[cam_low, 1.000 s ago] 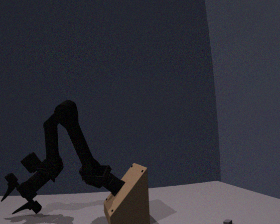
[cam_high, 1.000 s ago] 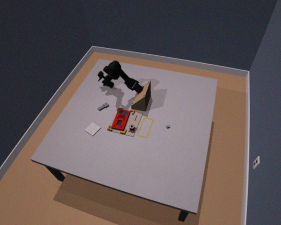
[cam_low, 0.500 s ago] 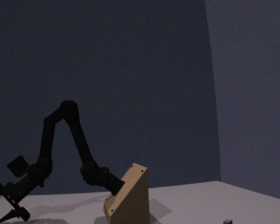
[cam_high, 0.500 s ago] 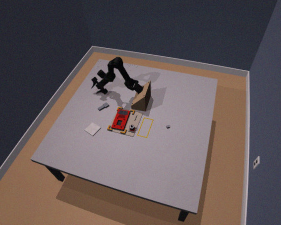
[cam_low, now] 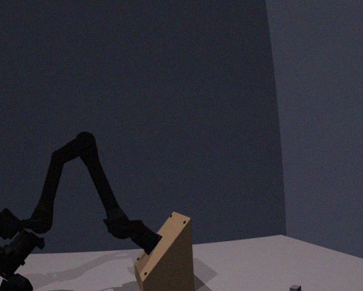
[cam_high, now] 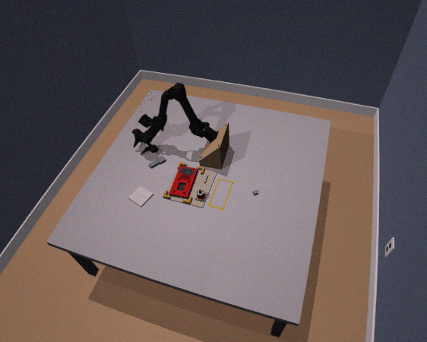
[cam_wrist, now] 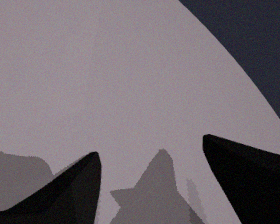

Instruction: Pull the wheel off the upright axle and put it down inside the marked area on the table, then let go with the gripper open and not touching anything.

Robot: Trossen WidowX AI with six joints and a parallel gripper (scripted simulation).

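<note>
Upper left of top view: arm (cam_high: 175,102) folded in peak, jaws (cam_high: 143,144) pointing down over surface (cam_high: 213,247), partly open, holding nothing.

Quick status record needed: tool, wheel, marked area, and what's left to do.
tool: black parallel-jaw tool, open, holding nothing, over the grey table left of the tan wedge mount
wheel: small dark wheel on its axle, on the tan board beside the red panel
marked area: yellow dashed rectangle, nothing in it
left: grasp, pull off, place, release
</note>
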